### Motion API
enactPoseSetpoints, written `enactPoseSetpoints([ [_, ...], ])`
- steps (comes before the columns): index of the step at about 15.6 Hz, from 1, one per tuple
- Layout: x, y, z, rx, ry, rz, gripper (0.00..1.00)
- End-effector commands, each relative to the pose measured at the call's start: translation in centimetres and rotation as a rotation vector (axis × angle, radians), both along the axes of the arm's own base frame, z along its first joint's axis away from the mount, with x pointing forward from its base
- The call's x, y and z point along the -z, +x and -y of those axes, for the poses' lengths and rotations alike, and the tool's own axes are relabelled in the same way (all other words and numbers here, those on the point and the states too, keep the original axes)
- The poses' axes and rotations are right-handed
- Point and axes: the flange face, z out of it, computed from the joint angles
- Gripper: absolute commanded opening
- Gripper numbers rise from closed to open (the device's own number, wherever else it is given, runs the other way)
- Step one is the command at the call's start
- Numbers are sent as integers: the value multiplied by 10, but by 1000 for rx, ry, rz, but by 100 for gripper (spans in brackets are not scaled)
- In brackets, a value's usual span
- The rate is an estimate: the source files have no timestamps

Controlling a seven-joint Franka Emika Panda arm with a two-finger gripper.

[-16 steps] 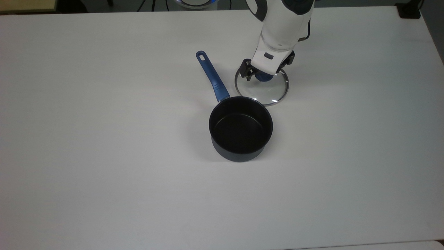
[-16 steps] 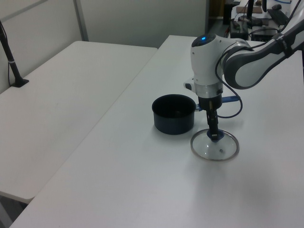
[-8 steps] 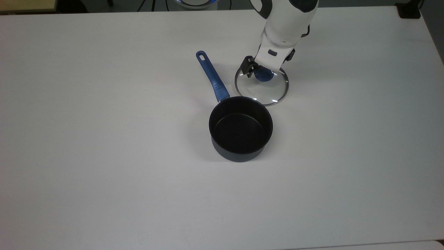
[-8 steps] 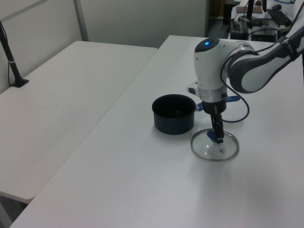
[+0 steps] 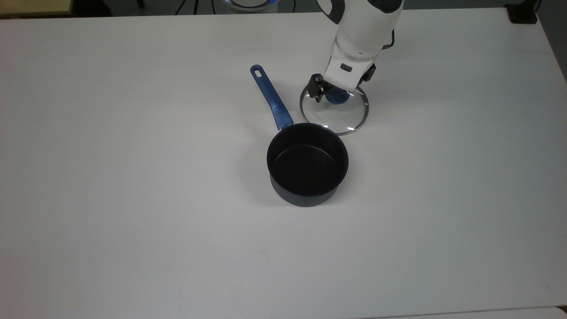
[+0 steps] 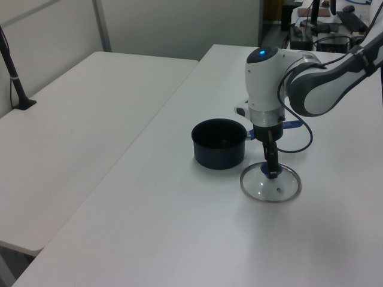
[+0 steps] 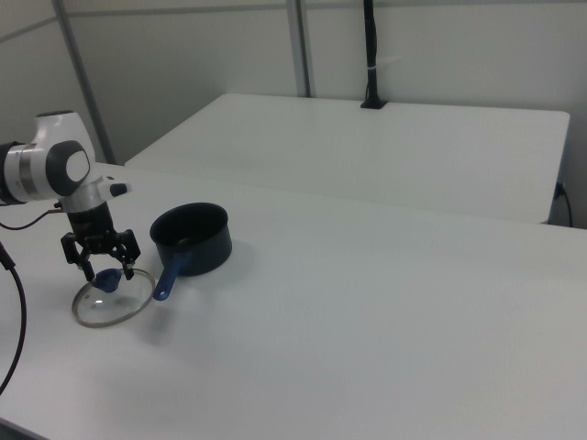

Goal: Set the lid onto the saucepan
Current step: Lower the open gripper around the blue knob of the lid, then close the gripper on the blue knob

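Observation:
The saucepan [image 5: 307, 164] stands upright mid-table, dark with a black inside, its blue handle [image 5: 271, 97] pointing toward the top view's upper left. Just behind it the glass lid [image 5: 335, 116] lies flat on the table, its metal rim almost touching the pan. My gripper [image 5: 335, 90] is lowered over the lid's blue knob [image 5: 337, 96]. In the right view the gripper [image 7: 108, 267] stands open with a finger on each side of the knob [image 7: 107, 280], a gap showing only on the right side. The left view shows the gripper [image 6: 270, 170] pointing straight down at the lid [image 6: 270, 185], beside the saucepan [image 6: 219, 144].
The white table [image 5: 133, 199] stretches wide around the pan. A second white table [image 6: 90, 101] stands beside it with a black post [image 6: 15, 78] on it. The arm's black cable [image 6: 302, 134] loops behind the handle.
The wrist has shifted slightly above the lid, away from the pan and partly back. Lid and saucepan have not moved.

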Motion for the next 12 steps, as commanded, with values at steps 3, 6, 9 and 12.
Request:
enactPoseSetpoints([
  [3, -5, -6, 9, -8, -3, 28, 92],
  [6, -5, -6, 9, -12, -4, 25, 90],
  [9, -5, -8, 8, -16, -7, 18, 87],
  [12, -4, -9, 7, -18, -10, 14, 84],
])
